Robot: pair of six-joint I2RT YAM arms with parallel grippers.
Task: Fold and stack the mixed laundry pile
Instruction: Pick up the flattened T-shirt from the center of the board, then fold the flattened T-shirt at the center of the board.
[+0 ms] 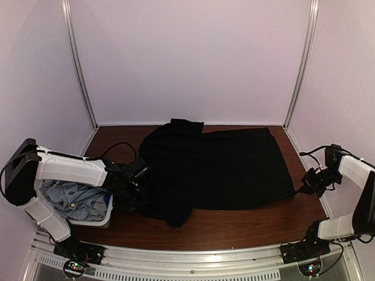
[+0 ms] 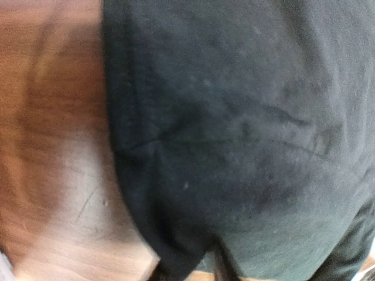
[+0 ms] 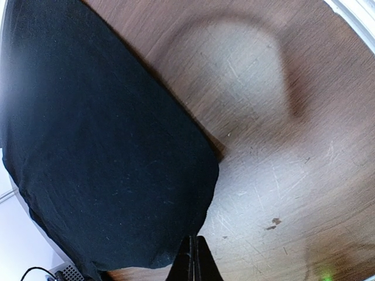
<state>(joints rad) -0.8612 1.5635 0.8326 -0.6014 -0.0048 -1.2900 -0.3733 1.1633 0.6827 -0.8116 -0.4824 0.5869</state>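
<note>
Our left fingers [image 1: 141, 175] are at the left edge of the black shirt [image 1: 222, 167]; we cannot tell their grip. Our right fingers [image 3: 188, 266] are pressed together beside its corner, over the counter [image 3: 281, 164].

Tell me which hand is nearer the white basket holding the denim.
Left. The left hand is right beside the basket, at the edge of the black shirt that faces it. The right hand is across the table, at the shirt's far corner.
</note>
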